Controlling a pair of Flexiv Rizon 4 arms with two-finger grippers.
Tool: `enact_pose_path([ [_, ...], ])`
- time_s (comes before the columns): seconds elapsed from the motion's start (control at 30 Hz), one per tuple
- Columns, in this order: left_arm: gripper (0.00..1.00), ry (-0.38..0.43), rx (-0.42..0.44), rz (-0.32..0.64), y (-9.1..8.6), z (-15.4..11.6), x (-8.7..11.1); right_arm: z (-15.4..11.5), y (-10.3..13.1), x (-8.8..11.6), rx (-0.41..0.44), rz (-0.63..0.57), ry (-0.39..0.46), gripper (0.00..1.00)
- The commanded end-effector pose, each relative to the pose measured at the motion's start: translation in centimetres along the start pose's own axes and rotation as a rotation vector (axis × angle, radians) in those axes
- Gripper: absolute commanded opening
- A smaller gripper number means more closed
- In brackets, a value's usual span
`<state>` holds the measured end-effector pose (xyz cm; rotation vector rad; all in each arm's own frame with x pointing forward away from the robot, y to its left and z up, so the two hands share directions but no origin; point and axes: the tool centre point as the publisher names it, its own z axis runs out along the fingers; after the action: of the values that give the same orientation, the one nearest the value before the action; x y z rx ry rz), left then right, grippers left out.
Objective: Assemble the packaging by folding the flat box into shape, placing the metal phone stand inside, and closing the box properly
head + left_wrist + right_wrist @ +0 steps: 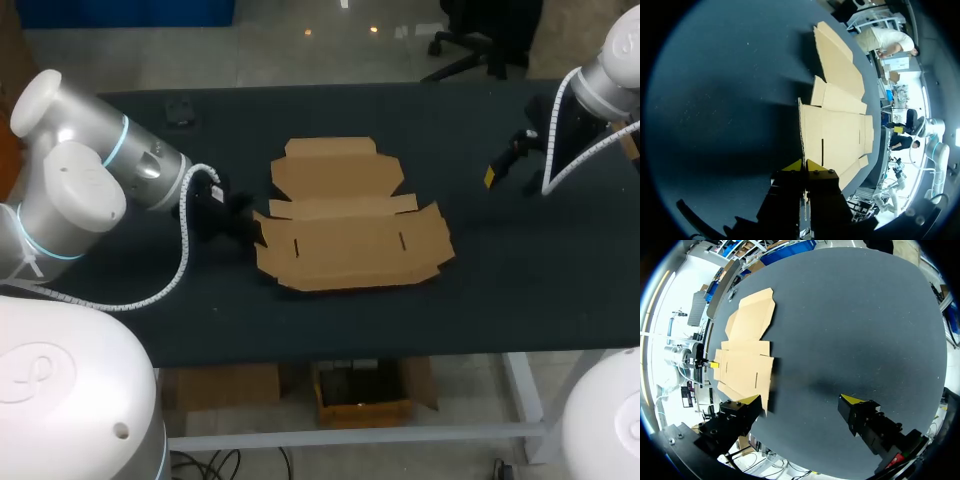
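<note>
The flat brown cardboard box lies unfolded in the middle of the dark table, lid panel toward the back. My left gripper is at the box's left edge. In the left wrist view its yellow tips are pressed together on the thin edge of the left side flap, which stands edge-on between them. My right gripper hangs over the table's back right, well clear of the box. Its fingers stand wide apart with nothing between them. The box lies to its left.
A small dark object sits near the table's back left edge; I cannot tell what it is. Bare dark tabletop lies right of the box and in front of it.
</note>
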<state>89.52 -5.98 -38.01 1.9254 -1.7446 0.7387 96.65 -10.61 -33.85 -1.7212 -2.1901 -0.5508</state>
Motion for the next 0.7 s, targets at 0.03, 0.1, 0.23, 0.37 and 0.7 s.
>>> enact_pose_path([
  [0.03, 0.00, -0.007, -0.005, 0.009, 0.6, -0.3, -0.1, -0.1, 0.0, 0.0, 0.004, 0.000, 0.002, 1.00],
  [0.1, 0.00, -0.013, -0.002, 0.012, 0.9, -0.3, -0.3, -0.1, 0.0, 0.1, 0.004, 0.001, 0.002, 1.00],
  [0.23, 0.00, -0.012, 0.000, 0.013, 1.3, -0.4, -0.7, -0.1, 0.0, 0.2, 0.005, 0.001, 0.002, 1.00],
  [0.37, 0.00, 0.001, 0.000, 0.015, 1.6, -0.7, -1.1, -0.1, 0.0, 0.3, 0.005, 0.000, 0.001, 1.00],
  [0.7, 0.00, 0.005, 0.005, 0.020, 1.8, -0.9, -1.6, 0.1, 0.2, 0.6, 0.007, -0.006, 0.000, 1.00],
])
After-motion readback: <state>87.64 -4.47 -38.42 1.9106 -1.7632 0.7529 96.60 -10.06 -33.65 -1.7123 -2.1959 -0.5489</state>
